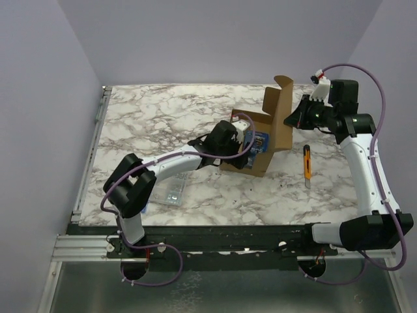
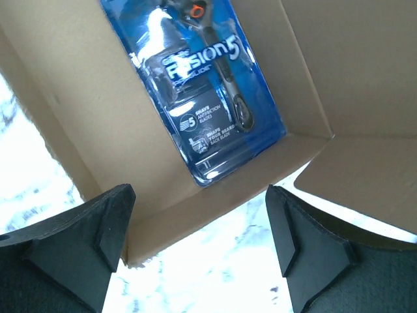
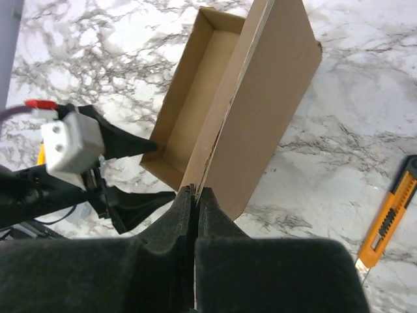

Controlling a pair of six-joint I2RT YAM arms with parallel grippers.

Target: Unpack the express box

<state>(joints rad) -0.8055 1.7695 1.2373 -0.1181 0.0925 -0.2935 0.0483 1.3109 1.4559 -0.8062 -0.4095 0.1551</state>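
Your right gripper (image 3: 195,193) pinches the flat brown cardboard express box (image 1: 281,124) by its upright lid; left gripper (image 2: 199,203) gapes above it, white marble table (image 1: 163,111) roomy far-left.

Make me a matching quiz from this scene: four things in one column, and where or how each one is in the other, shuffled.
1 razor pack
2 utility knife
3 left gripper
4 right gripper

A shut on the flap of the express box
B lying inside the express box
C open, pointing into the express box
D on the table, beside the box

Pairs: 1-B, 2-D, 3-C, 4-A
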